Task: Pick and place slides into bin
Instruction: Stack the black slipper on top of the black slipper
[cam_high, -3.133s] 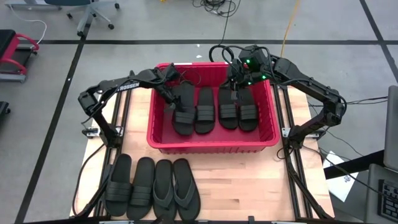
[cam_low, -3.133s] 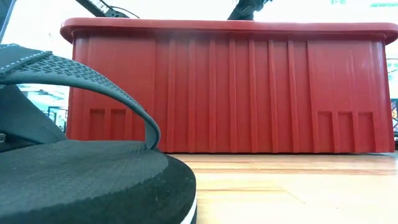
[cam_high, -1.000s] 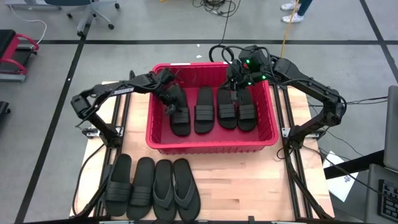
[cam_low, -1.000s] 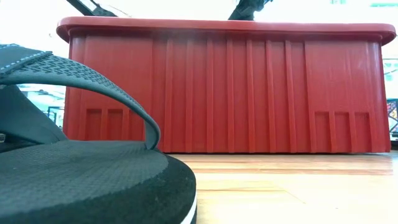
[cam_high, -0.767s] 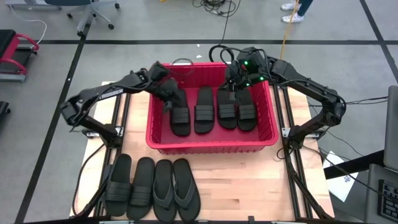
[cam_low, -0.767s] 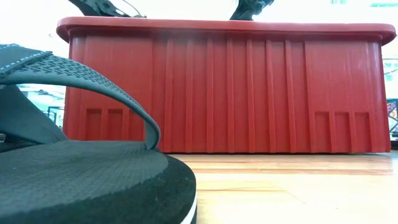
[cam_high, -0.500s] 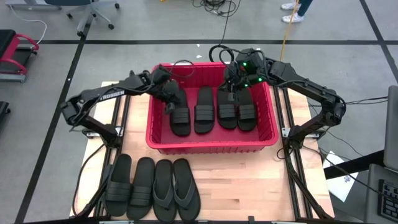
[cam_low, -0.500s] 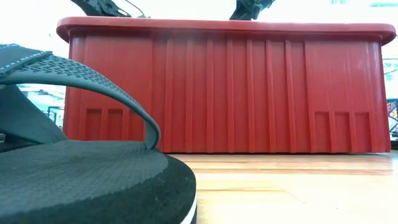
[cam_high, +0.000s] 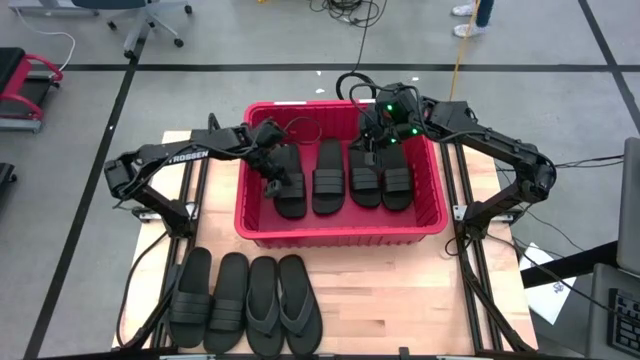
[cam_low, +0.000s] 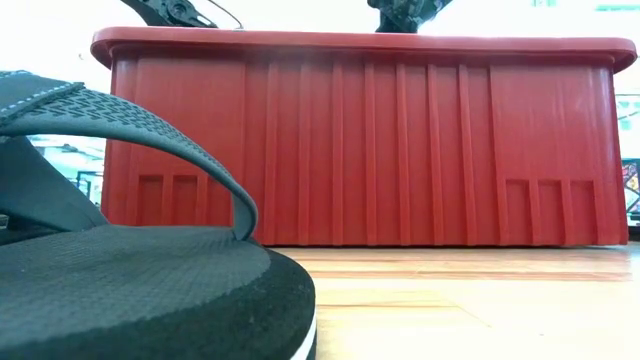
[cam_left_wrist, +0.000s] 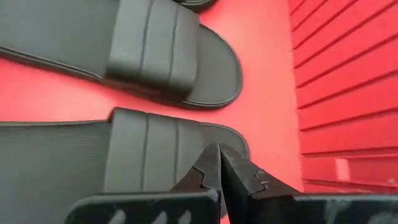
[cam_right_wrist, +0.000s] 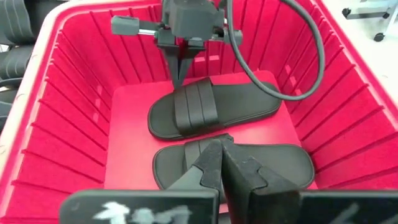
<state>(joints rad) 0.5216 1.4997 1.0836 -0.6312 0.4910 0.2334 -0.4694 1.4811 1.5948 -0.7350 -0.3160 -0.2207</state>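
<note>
High view: left hand (cam_high: 268, 178) has closed empty above slides (cam_high: 290, 185) in bin (cam_high: 340, 232).

1. We see a smooth grey floor (cam_high: 90, 40) crossed by straight black tape lines (cam_high: 250, 67).
2. A grey office chair on a wheeled star base (cam_high: 150, 22) stands at the far left of the high view.
3. Part of a red and black metal frame (cam_high: 22, 88) sits at the left edge, with a white cable (cam_high: 62, 42) beside it.
4. Loose black cables (cam_high: 345, 12) lie on the floor.
5. A light wooden tabletop (cam_high: 390, 290) fills the near side.
6. A person's feet in white shoes (cam_high: 468, 20) show at the far edge.
7. In the low view, the room behind glows bright white (cam_low: 50, 30).
</note>
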